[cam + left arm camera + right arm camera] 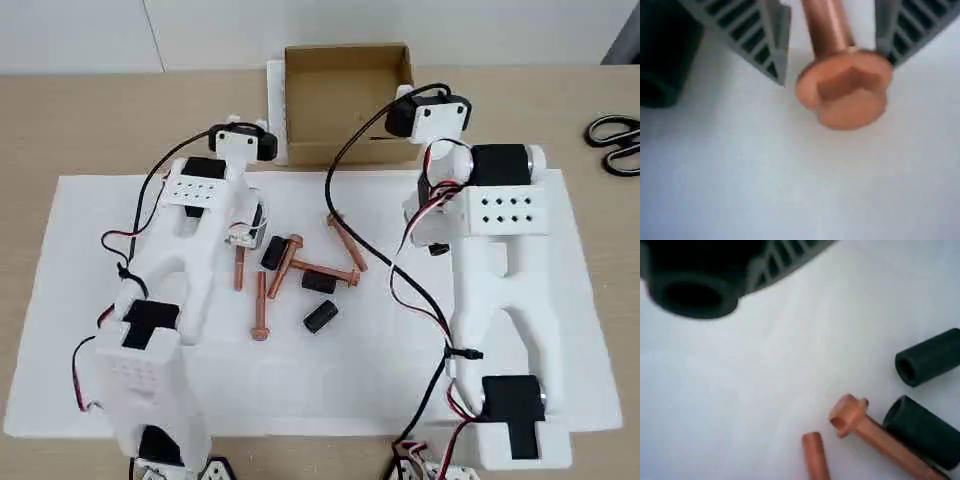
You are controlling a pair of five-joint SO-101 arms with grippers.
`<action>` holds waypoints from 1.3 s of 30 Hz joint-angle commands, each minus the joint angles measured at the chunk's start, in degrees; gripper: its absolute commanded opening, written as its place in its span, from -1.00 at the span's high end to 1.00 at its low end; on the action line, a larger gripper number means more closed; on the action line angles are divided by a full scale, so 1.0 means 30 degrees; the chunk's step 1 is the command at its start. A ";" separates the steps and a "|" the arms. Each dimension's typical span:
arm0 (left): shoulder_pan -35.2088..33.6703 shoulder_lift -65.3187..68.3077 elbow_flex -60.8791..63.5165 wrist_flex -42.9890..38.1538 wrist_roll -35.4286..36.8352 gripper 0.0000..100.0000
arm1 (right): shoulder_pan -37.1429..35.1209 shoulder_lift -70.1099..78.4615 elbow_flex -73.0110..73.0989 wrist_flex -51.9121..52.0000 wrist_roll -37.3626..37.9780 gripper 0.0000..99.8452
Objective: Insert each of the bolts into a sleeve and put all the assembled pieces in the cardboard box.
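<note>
1. Progress: no bolt sits in a sleeve yet, and no assembled piece lies in the cardboard box point(346, 58). The whole task is still to do; this looks like the first pairing being set up.
2. Left gripper point(832, 62): released, jaws apart astride a bolt point(842, 92) that lies flat on the white sheet point(500, 340). There is a plain gap on one side of the shank and very little on the other.
3. Bolt axis: it runs lengthwise between the fingers. The shank passes back into the jaw gap and the hex head sticks out just past the fingertips.
4. Right gripper point(432, 240): appears clenched on a black sleeve point(690, 290), though I see just one finger against it. The sleeve's open bore is turned toward the wrist camera.
5. Between the two grippers lie four more bolts point(261, 305) point(285, 265) point(325, 270) point(346, 242), lying loose at mixed angles.
6. Three loose sleeves point(273, 252) point(319, 282) point(320, 317) lie among them. The first is just outside the left gripper's fingers.
7. Left to do: mate each pair, then box them all.
</note>
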 commanded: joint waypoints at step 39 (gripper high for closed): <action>0.0029 0.1758 -0.5758 0.3018 0.0498 0.99 | -0.0190 -0.1011 -0.0176 -0.0513 -0.0234 0.99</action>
